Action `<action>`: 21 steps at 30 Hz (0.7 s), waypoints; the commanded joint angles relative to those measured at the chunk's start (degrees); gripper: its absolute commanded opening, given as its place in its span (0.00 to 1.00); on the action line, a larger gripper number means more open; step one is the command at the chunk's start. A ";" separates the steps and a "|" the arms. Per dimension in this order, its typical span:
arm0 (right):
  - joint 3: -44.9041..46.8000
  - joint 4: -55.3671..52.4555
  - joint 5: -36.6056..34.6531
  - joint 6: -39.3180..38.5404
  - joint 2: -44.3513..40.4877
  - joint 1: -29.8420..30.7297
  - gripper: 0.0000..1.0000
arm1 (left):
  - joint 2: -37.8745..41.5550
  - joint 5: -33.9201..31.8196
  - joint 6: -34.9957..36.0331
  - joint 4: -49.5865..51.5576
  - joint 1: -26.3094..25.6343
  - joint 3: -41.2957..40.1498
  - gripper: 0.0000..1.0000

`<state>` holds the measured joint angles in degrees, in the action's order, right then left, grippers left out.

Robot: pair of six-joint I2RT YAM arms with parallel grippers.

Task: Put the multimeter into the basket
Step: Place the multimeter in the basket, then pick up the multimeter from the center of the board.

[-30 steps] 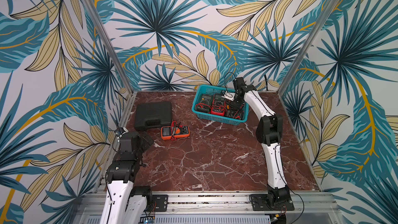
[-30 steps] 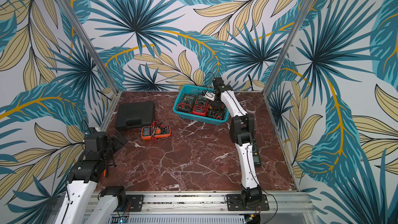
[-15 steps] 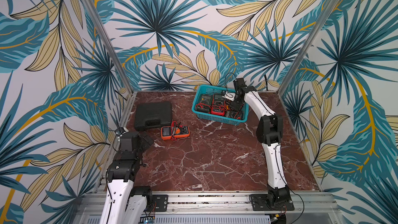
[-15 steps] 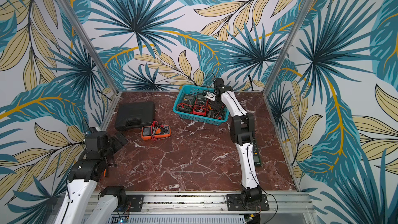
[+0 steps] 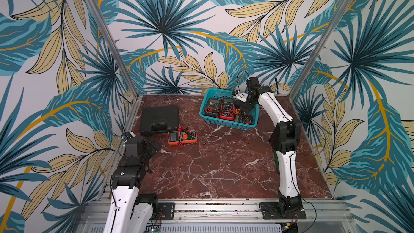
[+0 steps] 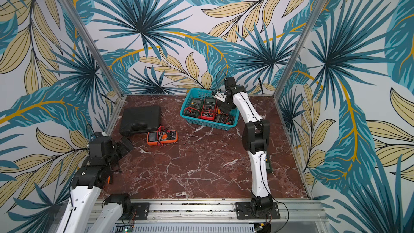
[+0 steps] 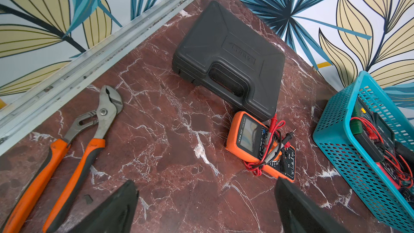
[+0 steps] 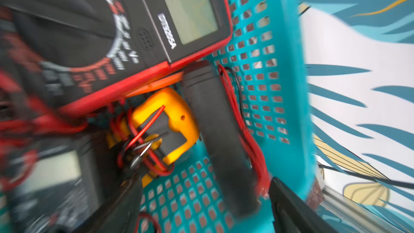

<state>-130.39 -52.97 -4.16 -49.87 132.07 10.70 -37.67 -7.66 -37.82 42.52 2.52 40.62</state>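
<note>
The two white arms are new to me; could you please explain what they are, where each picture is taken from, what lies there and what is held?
They are robot arms, each ending in a two-fingered gripper. Two pictures look down from overhead; two come from wrist cameras. On the table lie an orange multimeter, a black case and pliers; the teal basket holds other meters. The left gripper and the right gripper, which reaches into the basket, are open and hold nothing.
</note>
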 commanded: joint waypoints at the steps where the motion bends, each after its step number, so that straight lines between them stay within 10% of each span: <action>1: 2.92 -2.22 3.17 3.05 -6.07 1.11 0.91 | -0.89 2.83 0.85 -2.48 0.37 0.78 1.00; 21: 7.12 -0.63 4.26 36.32 -10.84 3.83 0.67 | -11.95 15.40 -1.25 -18.60 0.35 -4.98 1.00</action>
<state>-124.95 -52.99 -1.43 -23.75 123.15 13.50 -47.07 5.10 -38.94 29.82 2.52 36.45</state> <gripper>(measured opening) 0.675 0.999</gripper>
